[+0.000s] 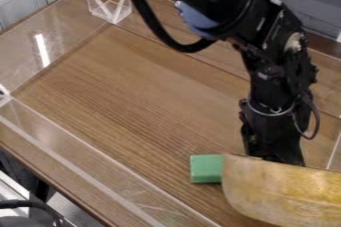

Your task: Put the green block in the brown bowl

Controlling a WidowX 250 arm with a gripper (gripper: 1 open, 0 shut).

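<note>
Sitting beside 1 brown bowl point(282, 193): 1 green block point(206, 168); 1 tool point(274, 153) (open or clenched, can't tell).

Pale, grained wooden bowl point(277, 193); smooth wood-look tabletop point(127, 97); matt green block point(205, 168).

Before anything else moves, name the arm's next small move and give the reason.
Probably a slight move toward the near side, staying low at the bowl: the fingertips are hidden behind its near wall, so a grip can't be confirmed, and the block sits outside on the table, right beside the rim.
</note>
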